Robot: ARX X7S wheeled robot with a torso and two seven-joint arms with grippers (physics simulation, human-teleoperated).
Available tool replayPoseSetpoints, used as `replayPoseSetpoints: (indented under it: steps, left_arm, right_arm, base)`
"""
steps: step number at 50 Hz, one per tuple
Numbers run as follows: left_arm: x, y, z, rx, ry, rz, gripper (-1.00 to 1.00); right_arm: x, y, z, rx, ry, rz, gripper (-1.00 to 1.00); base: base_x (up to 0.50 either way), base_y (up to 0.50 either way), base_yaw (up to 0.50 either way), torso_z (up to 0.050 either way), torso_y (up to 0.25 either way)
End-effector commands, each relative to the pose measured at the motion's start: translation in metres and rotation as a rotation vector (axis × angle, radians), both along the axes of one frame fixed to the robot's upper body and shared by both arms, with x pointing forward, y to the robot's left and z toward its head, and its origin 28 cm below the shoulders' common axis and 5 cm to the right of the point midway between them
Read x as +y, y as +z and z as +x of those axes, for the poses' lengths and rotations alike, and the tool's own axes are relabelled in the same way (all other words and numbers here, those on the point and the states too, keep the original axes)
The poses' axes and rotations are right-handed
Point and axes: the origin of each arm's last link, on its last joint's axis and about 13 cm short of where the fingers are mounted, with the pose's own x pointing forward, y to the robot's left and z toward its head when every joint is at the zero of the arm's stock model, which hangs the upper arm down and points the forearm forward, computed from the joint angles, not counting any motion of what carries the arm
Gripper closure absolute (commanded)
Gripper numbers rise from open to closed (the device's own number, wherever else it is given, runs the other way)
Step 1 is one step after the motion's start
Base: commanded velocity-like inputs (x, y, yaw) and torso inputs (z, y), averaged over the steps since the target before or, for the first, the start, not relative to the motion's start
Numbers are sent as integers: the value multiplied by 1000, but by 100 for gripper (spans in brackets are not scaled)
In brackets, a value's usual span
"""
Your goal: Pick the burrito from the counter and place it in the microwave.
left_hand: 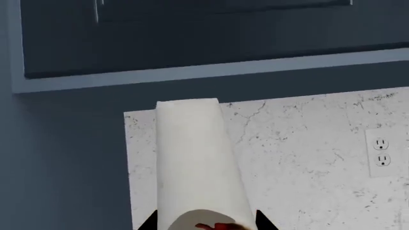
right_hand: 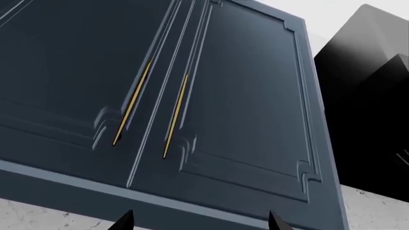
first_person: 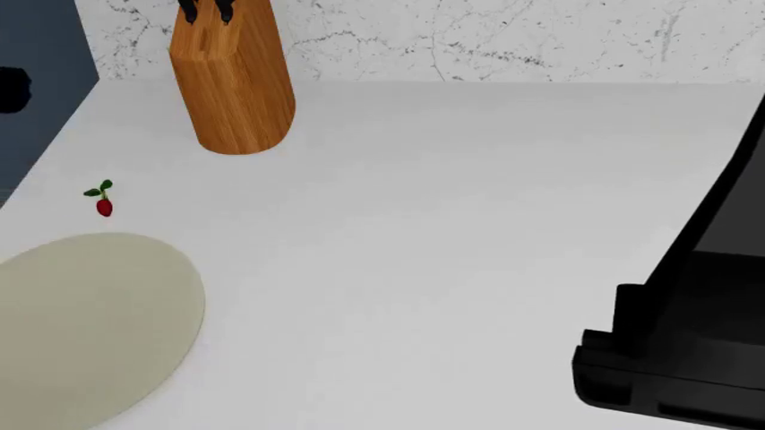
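The burrito [left_hand: 199, 163] is sitting in the left claw [left_hand: 203, 221], with one dark fingertip [left_hand: 148, 223] on each side of it, so the claw is closed about as wide as the roll and is gripping it. In the left wrist view the burrito is long and pale, and its long side is running straight out from the claw toward the speckled stone wall [left_hand: 307, 153] and the dark blue cabinet [left_hand: 191, 33] above. Its near end is showing a bit of red and orange filling, and its far end is pointing away from the claw. A white wall socket [left_hand: 380, 152] is sitting on the stone wall off to one side. The right claw [right_hand: 200, 221] is holding nothing; its two tips are standing well apart, wide open, and it is facing blue cabinet doors [right_hand: 191, 96] with thin brass handles [right_hand: 175, 116], with a black shape, maybe the microwave [right_hand: 367, 96], beside them. In the head view only a bit of the black left claw is showing, at the left edge. On the white counter [first_person: 454, 224], a wooden knife block [first_person: 235, 81] is standing near the back left corner, a tiny red cherry [first_person: 103, 202] is lying near the left edge, and a beige plate [first_person: 84, 322] is resting at the front left corner. A black thing [first_person: 682, 331] is filling the right edge.
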Motion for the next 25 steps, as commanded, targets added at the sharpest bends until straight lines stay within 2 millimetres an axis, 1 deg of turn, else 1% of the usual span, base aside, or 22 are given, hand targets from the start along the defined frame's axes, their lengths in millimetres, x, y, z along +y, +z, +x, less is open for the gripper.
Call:
replayPoseSetpoints:
  steps: [1, 6, 11, 18, 25]
  left_arm:
    - [-3, 33, 1, -81, -35, -27, 100]
    - [-2, 39, 2, -88, -39, -31, 100]
    - [-4, 51, 3, -100, -50, -39, 100]
    - [-7, 76, 11, -119, -63, -41, 100]
    - [-10, 104, 26, -130, -70, -25, 100]
  right_arm:
    - [1, 5, -1, -34, 33, -32, -100]
    - [2, 4, 0, -33, 33, -32, -100]
    - [3, 3, 0, -30, 36, -30, -100]
    - [5, 2, 0, -29, 40, -29, -100]
    - [5, 2, 0, -32, 45, -30, -100]
  base:
    - [0, 0, 0, 0, 0]
    - [0, 0, 0, 0, 0]
    - [0, 0, 0, 0, 0]
    - [0, 0, 0, 0, 0]
    - [0, 0, 0, 0, 1]
